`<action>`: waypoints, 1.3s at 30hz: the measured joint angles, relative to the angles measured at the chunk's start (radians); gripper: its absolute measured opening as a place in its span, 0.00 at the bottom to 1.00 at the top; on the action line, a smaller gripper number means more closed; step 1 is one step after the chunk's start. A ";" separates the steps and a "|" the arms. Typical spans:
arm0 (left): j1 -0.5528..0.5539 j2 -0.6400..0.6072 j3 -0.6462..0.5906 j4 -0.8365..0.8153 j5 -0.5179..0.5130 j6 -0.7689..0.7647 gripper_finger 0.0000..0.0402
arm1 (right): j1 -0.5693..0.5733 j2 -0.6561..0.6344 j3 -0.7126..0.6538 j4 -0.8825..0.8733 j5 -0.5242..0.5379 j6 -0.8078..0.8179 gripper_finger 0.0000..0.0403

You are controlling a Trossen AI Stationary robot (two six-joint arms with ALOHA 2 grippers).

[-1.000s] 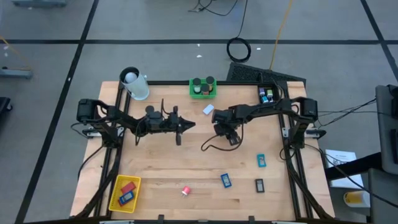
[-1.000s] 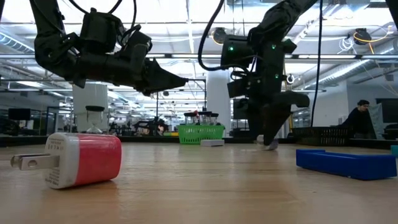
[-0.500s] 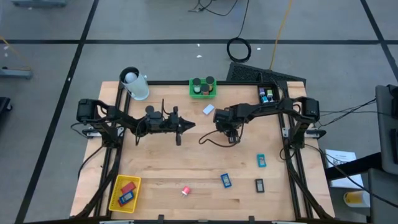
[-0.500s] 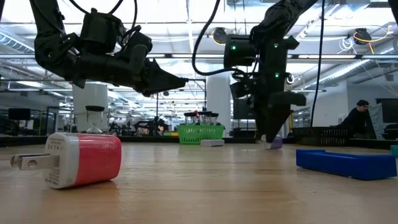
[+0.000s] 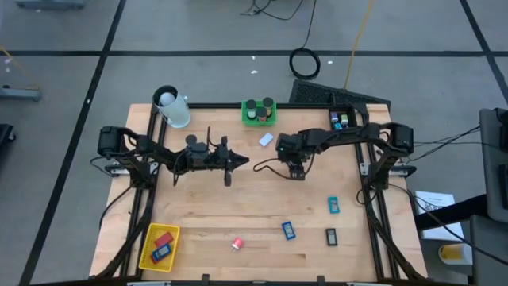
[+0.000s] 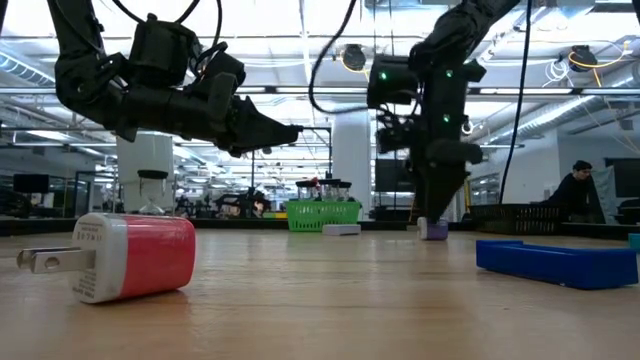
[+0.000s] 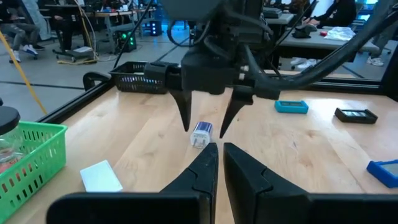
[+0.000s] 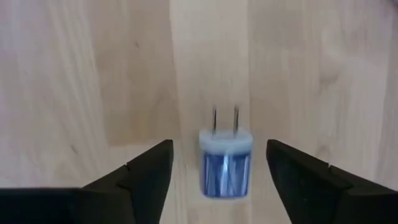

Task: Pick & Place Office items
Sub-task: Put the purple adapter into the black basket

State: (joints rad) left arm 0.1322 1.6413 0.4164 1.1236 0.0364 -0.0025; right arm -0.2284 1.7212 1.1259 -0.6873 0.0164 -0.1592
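Between right tool [image 8: 214, 171] fingers: blue plug charger [image 8: 226, 163] on table, untouched | fingers spread | left tool [image 7: 217, 163] pressed together

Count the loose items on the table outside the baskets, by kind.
Chargers: 2 (red charger, blue charger)
Flat blocks: 4 (white block, teal block, blue block, black block)
Total: 6

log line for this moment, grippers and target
right gripper: open, straddling blue plug adapter on table | left gripper: shut, hovering mid-table
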 joint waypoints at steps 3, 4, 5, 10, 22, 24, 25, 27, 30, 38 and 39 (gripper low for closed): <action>0.000 0.000 0.000 0.000 0.000 0.000 0.08 | -0.006 0.008 -0.030 0.009 -0.024 0.019 0.58; 0.000 0.000 0.000 0.001 0.000 -0.001 0.08 | -0.006 0.007 -0.038 0.012 -0.020 0.021 0.56; 0.000 0.000 0.000 0.001 0.000 -0.001 0.08 | -0.006 0.006 -0.044 0.017 -0.015 0.021 0.54; -0.003 0.000 0.000 0.002 0.000 0.002 0.08 | -0.006 0.005 -0.055 0.034 0.011 0.050 0.43; -0.005 0.000 0.000 0.005 -0.002 0.018 0.08 | -0.006 -0.075 -0.054 0.009 0.059 0.114 0.31; -0.005 0.000 0.000 0.005 -0.002 0.017 0.08 | -0.015 -0.126 -0.055 -0.045 0.092 0.125 0.32; -0.005 0.000 0.000 0.005 -0.002 0.015 0.08 | -0.026 -0.159 -0.055 -0.073 0.115 0.134 0.33; -0.005 0.000 0.000 0.007 -0.001 0.016 0.08 | -0.070 -0.231 -0.055 -0.132 0.143 0.160 0.33; -0.006 0.000 0.000 0.011 -0.001 0.014 0.08 | -0.179 -0.332 -0.054 -0.209 0.209 0.218 0.32; -0.026 0.000 0.000 0.010 -0.001 0.024 0.08 | -0.565 -0.415 -0.070 -0.307 0.271 0.271 0.32; -0.029 0.000 0.000 0.011 -0.002 0.027 0.08 | -0.598 -0.415 -0.087 -0.287 0.270 0.271 0.32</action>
State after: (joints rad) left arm 0.1029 1.6413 0.4167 1.1343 0.0347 0.0241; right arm -0.8267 1.3064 1.0388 -0.9742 0.2867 0.1123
